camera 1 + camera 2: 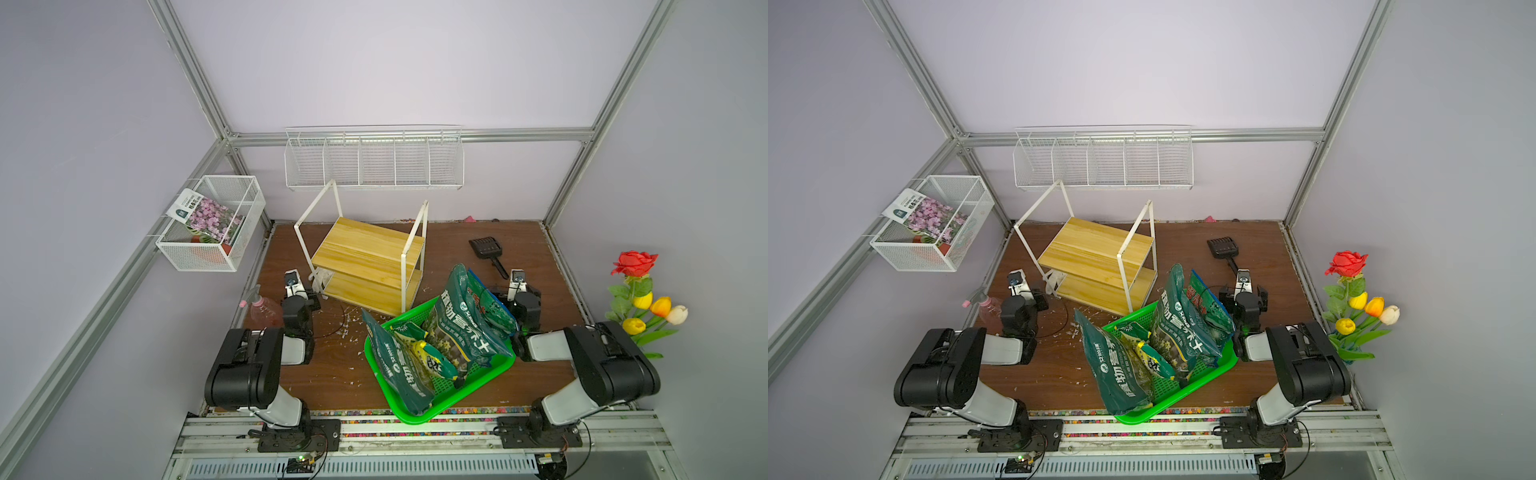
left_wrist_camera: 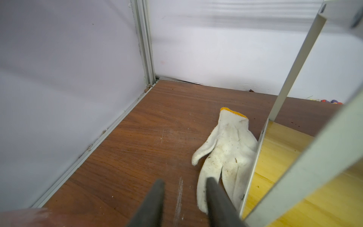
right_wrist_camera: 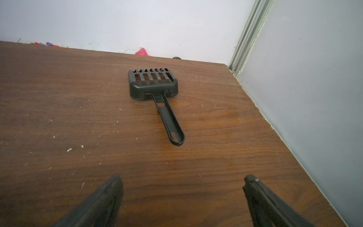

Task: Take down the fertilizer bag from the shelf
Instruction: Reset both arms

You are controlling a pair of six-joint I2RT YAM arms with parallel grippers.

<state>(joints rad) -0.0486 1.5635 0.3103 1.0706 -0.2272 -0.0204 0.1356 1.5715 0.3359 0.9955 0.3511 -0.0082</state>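
The shelf [image 1: 368,249], two light yellow boards in a thin white frame, stands skewed at the back middle of the table, and both boards show bare in both top views [image 1: 1096,253]. Several dark green fertilizer bags [image 1: 461,328] lean in a green basket [image 1: 409,417] at the front. My left gripper [image 2: 185,180] hovers low over the table beside the shelf's left end, jaws apart with nothing between them. My right gripper [image 3: 183,176] stands wide open over bare wood, behind the basket.
A white work glove [image 2: 225,149] lies against the shelf's lower board [image 2: 294,176]. A black slotted scoop [image 3: 157,92] lies ahead of my right gripper. A pink spray bottle [image 1: 264,309] stands at the left wall. A wire mesh box [image 1: 212,224], a wire wall rack [image 1: 374,160] and artificial flowers [image 1: 640,299] line the walls.
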